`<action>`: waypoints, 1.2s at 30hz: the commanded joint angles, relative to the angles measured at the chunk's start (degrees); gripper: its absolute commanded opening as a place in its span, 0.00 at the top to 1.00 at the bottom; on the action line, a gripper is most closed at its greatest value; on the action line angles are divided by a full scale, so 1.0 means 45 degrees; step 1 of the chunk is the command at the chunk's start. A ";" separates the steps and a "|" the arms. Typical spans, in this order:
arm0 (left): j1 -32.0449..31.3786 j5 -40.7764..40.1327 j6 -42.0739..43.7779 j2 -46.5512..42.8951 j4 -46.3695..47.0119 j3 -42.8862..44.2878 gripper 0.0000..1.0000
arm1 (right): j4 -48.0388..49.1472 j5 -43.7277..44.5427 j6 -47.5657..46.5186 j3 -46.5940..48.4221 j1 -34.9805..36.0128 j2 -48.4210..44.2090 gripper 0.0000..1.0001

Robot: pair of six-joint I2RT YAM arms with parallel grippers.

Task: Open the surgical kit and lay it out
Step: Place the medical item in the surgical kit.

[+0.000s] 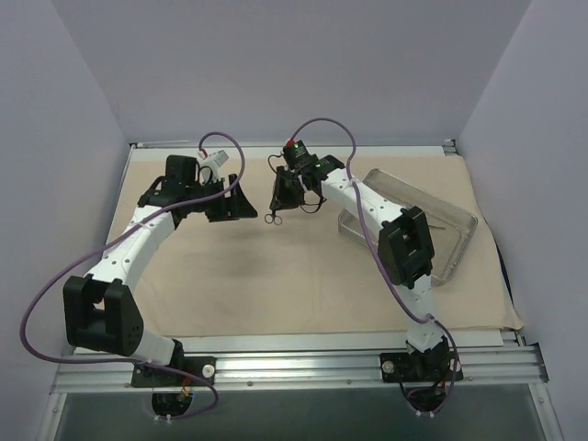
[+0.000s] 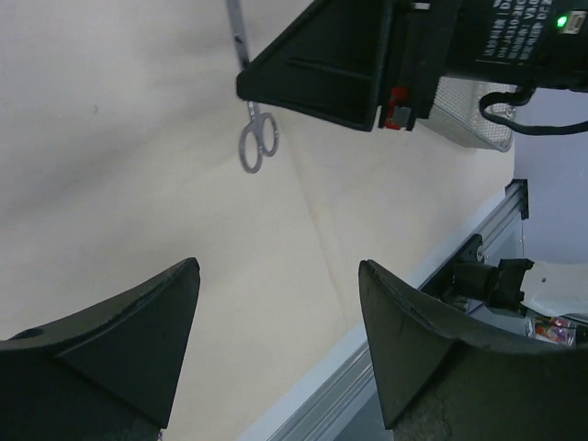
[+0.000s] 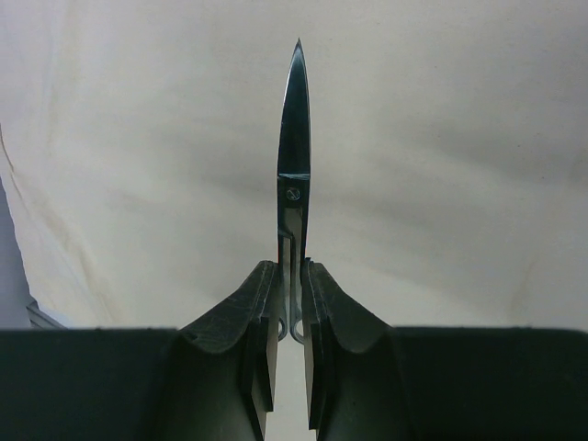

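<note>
Plain lilac walls (image 1: pixel 294 64) are boxing in the surface (image 1: pixel 303 366) on three sides. The beige cloth (image 1: pixel 276 285) is lying spread flat and matte over nearly all of it, faintly creased, with open room stretching across its middle and left. The silvery rectangular tray (image 1: pixel 455 230) is sitting on the cloth's right part, close to its edge. The left claw (image 1: pixel 243 204) is hanging released, jaws wide, above the far middle. Just beside it, the right claw (image 1: pixel 281 197) is pinching slim, shiny steel scissors (image 3: pixel 294 175) by the handles, above the cloth.
</note>
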 commanded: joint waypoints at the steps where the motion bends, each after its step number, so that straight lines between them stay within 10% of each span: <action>1: -0.0474 0.0776 -0.0314 0.0251 0.1941 0.0157 0.22 | -0.0224 -0.0375 0.0061 0.0444 0.0146 -0.0678 1.00; 20: -0.1060 0.0053 -0.0940 0.2360 0.1963 0.1075 0.42 | 0.0128 -0.1001 -0.0290 0.0132 0.0303 -0.1694 1.00; 36: -0.1041 0.0834 -0.1213 0.3280 0.2451 0.1760 0.82 | -0.0302 -0.1020 -0.0622 0.0893 0.0323 -0.1147 1.00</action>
